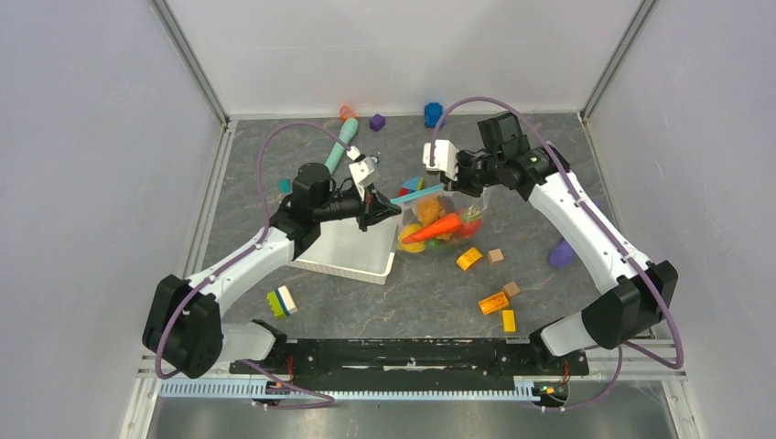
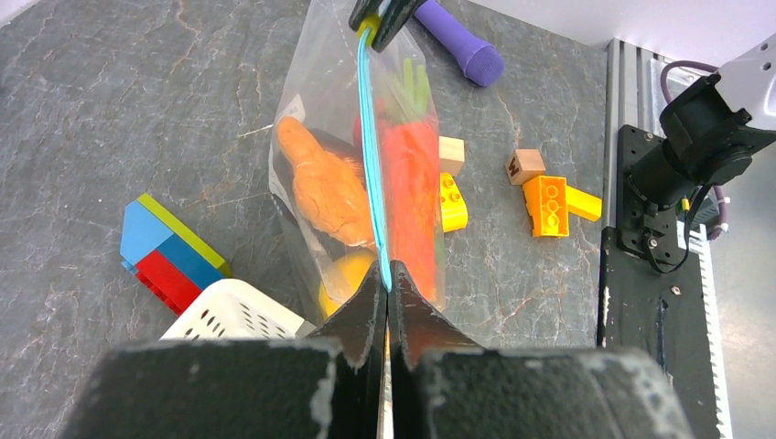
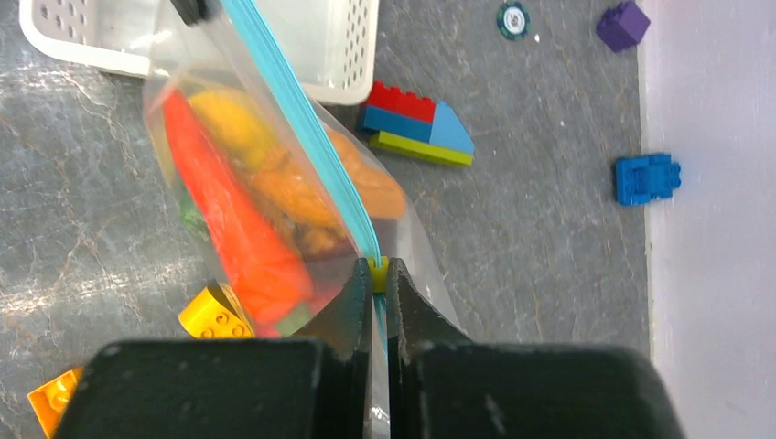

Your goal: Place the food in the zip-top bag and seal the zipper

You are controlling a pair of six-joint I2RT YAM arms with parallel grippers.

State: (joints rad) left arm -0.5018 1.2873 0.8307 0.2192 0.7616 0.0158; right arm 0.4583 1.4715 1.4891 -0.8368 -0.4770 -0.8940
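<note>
The clear zip-top bag (image 1: 437,219) hangs stretched between my two grippers, just right of the basket. Inside it the food shows: an orange carrot (image 2: 409,187), a lumpy orange piece (image 2: 322,187) and a yellow piece (image 2: 345,273). The light-blue zipper (image 2: 370,137) runs taut along the top edge. My left gripper (image 2: 388,285) is shut on the zipper's near end. My right gripper (image 3: 379,273) is shut on the yellow slider at the other end of the zipper (image 3: 302,105). In the top view the left gripper (image 1: 392,203) and right gripper (image 1: 446,186) face each other across the bag.
A white mesh basket (image 1: 343,249) stands left of the bag. Yellow and orange blocks (image 1: 469,259) (image 1: 494,302) and small wooden cubes lie to its right. There are also a striped block (image 1: 281,301), a purple toy (image 1: 561,252) and a teal marker toy (image 1: 341,144).
</note>
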